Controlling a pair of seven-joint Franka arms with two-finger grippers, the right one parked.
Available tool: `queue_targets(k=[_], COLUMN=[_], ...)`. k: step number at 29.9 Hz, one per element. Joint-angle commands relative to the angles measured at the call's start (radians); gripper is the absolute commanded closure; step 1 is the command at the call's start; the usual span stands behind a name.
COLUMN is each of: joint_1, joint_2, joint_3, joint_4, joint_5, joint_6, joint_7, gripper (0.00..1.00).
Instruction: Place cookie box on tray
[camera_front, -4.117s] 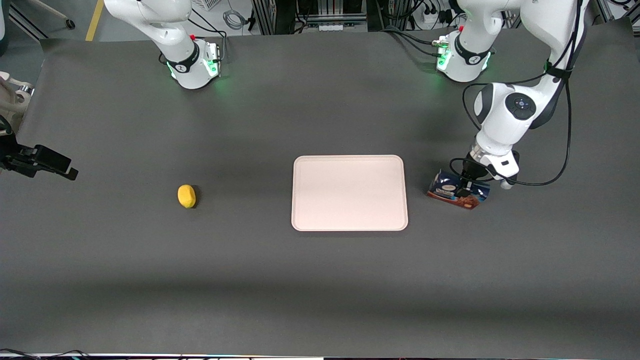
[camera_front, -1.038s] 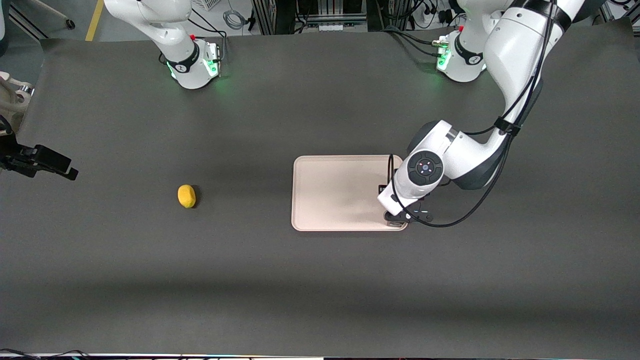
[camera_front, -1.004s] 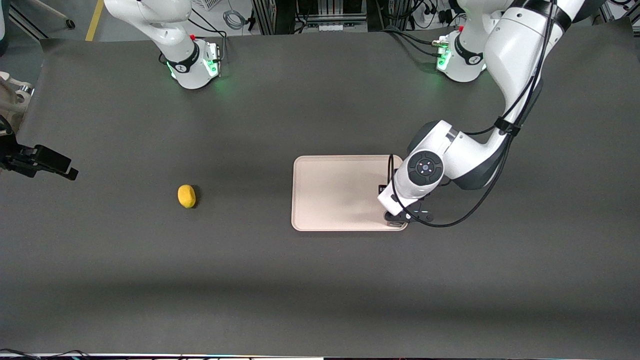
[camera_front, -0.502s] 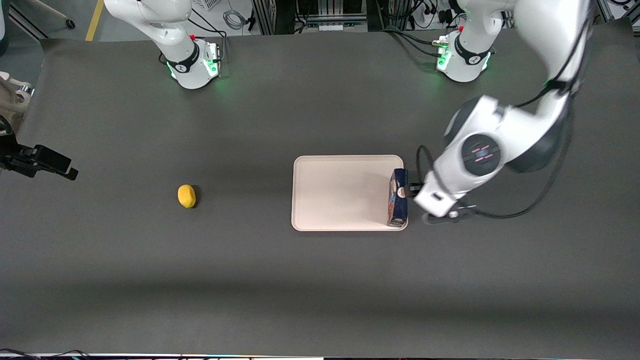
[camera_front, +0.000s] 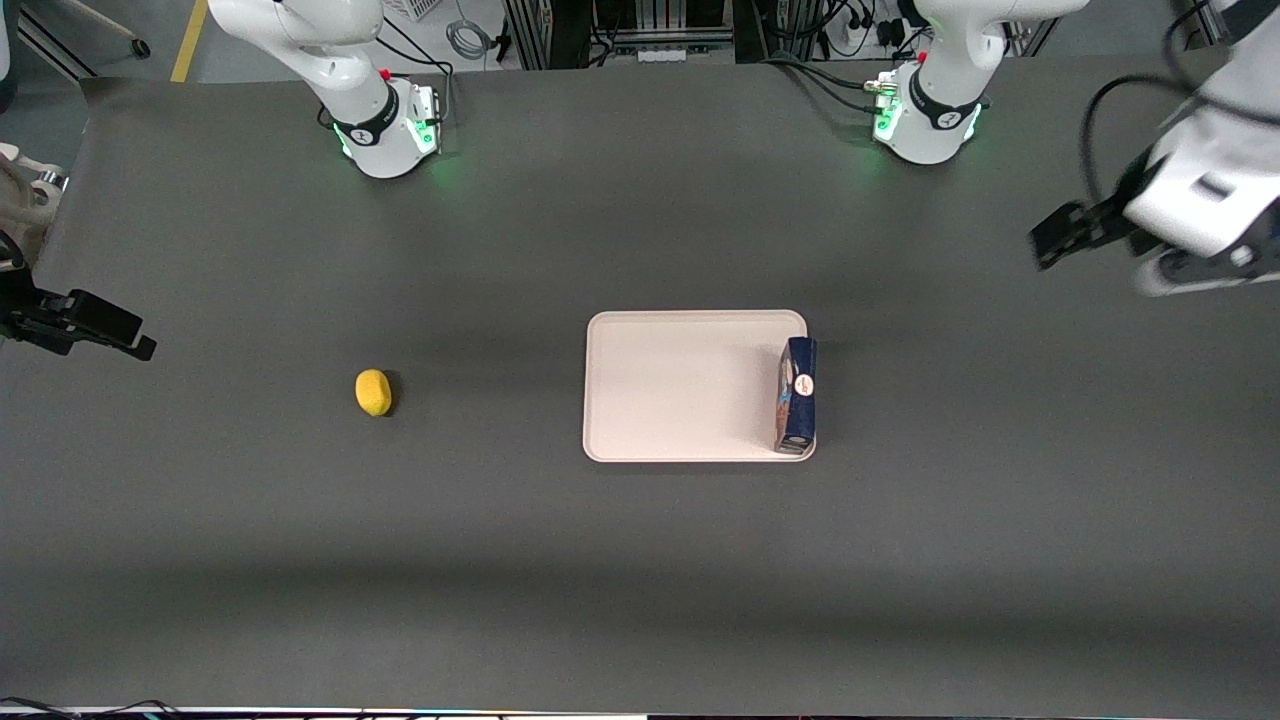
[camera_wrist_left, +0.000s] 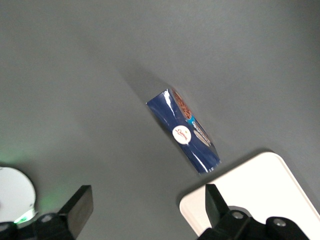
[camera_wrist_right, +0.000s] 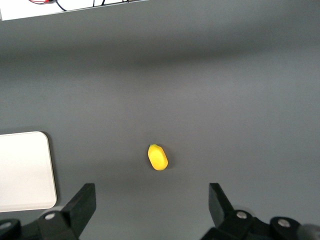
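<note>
We see the box (camera_front: 797, 394) lying on the tray (camera_front: 680, 385), along the tray's edge nearest the working arm, its round logo facing up. Nothing touches it. The gripper (camera_front: 1060, 232) hangs above the bare table (camera_front: 640, 560), well apart from the tray, toward the working arm's end; its fingers (camera_wrist_left: 79, 210) stand wide apart and hold nothing. A lemon (camera_front: 373, 391) lies on the table toward the parked arm's end, well apart from the tray.
</note>
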Motion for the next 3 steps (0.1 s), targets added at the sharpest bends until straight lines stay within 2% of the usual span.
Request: queue_targets(k=[1,3], joint_1=[-0.003,-0.002], joint_2=[-0.024,-0.024], joint_3=[0.001,0.001], joint_4=[0.002,0.015], joint_5=[-0.008,-0.008], joint_6=[-0.001,-0.007], joint_7=[0.022,0.022], gripper=[0.00,0.00])
